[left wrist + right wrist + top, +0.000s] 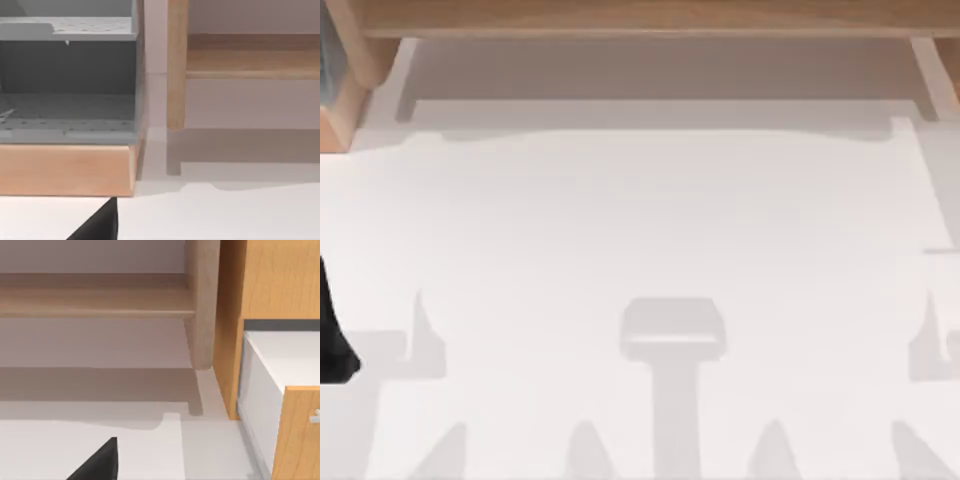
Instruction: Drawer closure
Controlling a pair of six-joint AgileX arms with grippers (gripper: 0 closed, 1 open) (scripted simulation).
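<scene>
Drawer (650,75) sits at the right of the right wrist view, pulled out from the wood cabinet: white floor, thin white side wall, wood front with a small handle facing my arms. It is open and not yet pushed in

Left arm shows as a dark shape (332,330) at the left edge of the top view, well short of the drawer. A dark tip (97,222) sits low in the left wrist view and another dark tip (97,460) in the right wrist view; I cannot tell how far either gripper is open, and nothing appears to be held by either

Judgement on the step: I am at the approach, no contact made. A clean close wants a flat push on the front near its middle, straight in along the slides, so the tray does not skew and bind on a side wall

Room: the white table (640,260) between arms and drawer is open, only shadows on it. Edges to mind: a wood post (176,65) at the left end of the light wood frame, with a grey shelf unit (67,80) and its wood base (65,170) outboard of it; on the right, a wood cabinet (270,285) with an open, wood-fronted drawer
</scene>
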